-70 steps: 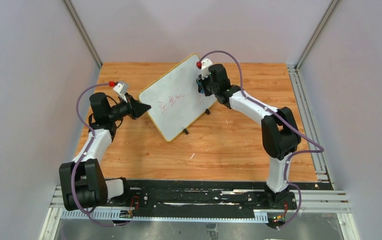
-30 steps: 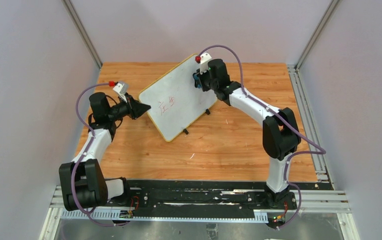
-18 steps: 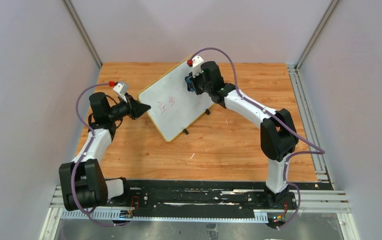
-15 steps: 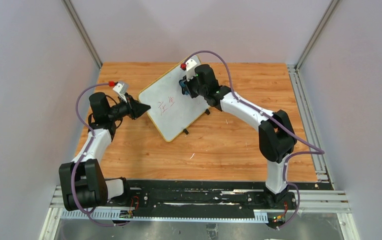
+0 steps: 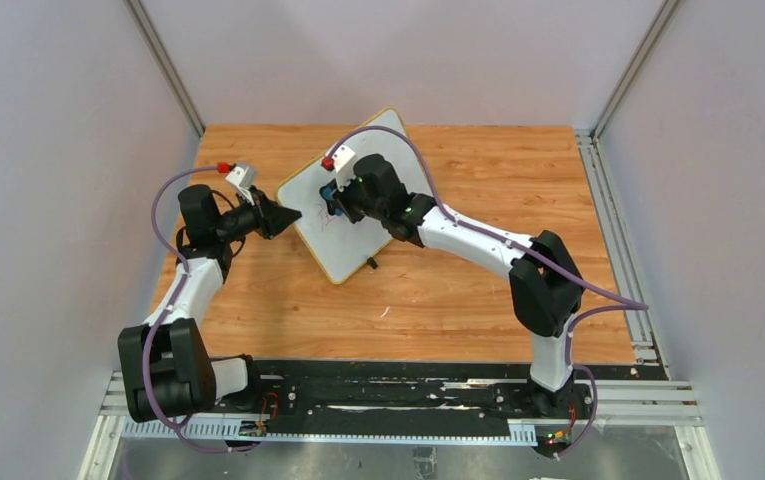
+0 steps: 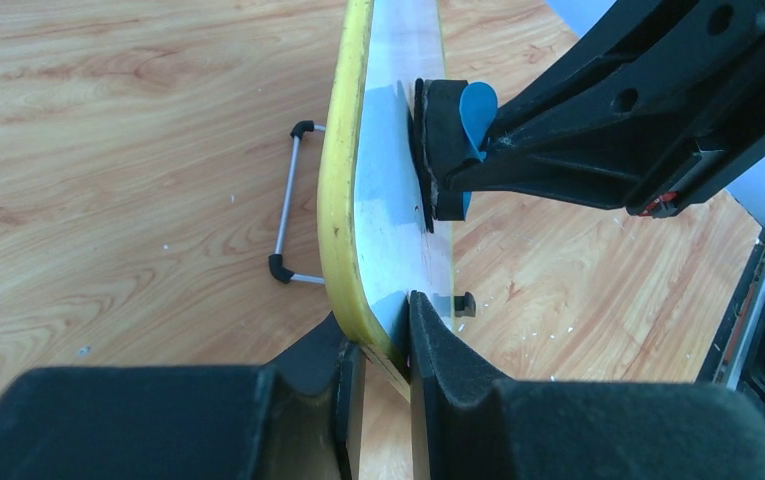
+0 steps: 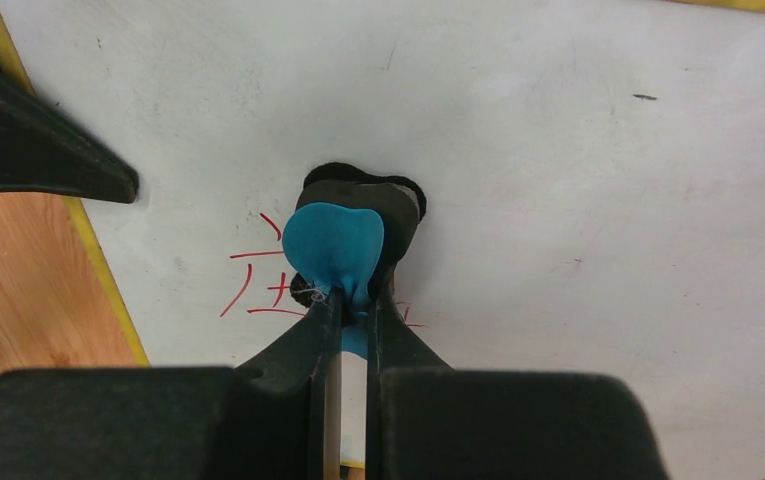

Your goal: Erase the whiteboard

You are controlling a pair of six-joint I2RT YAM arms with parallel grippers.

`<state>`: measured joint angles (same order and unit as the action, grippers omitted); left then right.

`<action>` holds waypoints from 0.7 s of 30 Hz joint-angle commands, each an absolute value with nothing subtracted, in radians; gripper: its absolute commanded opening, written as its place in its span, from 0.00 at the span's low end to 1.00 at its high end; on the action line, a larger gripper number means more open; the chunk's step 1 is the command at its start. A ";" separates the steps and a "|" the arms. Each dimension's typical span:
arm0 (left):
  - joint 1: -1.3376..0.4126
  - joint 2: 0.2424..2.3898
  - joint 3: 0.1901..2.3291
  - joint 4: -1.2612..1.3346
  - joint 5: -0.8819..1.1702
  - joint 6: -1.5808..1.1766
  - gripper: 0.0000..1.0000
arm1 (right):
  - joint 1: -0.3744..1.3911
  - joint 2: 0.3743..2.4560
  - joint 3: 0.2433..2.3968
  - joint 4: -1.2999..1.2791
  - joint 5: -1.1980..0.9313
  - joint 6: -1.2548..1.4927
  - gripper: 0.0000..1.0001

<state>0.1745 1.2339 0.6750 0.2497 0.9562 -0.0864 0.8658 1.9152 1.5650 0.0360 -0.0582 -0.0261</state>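
**Whiteboard** point(image 5: 343, 250): on the wooden table point(image 5: 458, 290), set diagonally in the top view. White face, yellow rim, rounded corners. The L wrist view shows it nearly edge-on point(image 6: 388, 230), raised on its edge and leaning rather than lying flat. Exact tilt cannot be told.

**Support:** a wire stand point(image 6: 288, 215) with black end caps sits on the table just behind the board's back side. One small black foot point(image 5: 371, 263) shows at the board's near edge.

**L gripper** point(image 5: 293, 213): at the board's left corner. In its wrist view point(image 6: 378, 345) the jaws are pinched onto the rim, one finger on the face side and one on the back, with no gap to the board.

**R gripper** point(image 5: 333, 197): over the left part of the board's face, with the arm reaching across the board from the right. In its wrist view point(image 7: 353, 300) the fingers are pressed together on the thin blue tab of an eraser point(image 7: 333, 245).

**Eraser:** black body with a blue tab and a black felt pad. The L wrist view shows the pad point(image 6: 433, 150) flat against the board's face and in contact.

**Markings:** red handwritten strokes point(image 7: 258, 285) remain on the face just left of the eraser and partly under it. The rest of the face in the R wrist view point(image 7: 578, 150) is white, with faint smudges and a few small dark specks. The characters are not legible.
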 commanded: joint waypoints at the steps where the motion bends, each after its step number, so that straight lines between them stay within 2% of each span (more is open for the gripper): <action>1: 0.164 1.235 0.673 0.215 0.929 0.064 0.00 | 0.879 1.890 1.537 0.055 -0.031 -0.048 0.01; 13: 0.164 1.233 0.678 0.210 0.926 0.065 0.00 | 0.613 1.941 1.600 0.003 -0.073 -0.030 0.01; 21: 0.165 1.239 0.682 0.207 0.927 0.065 0.00 | 0.614 1.926 1.575 0.012 -0.141 0.014 0.01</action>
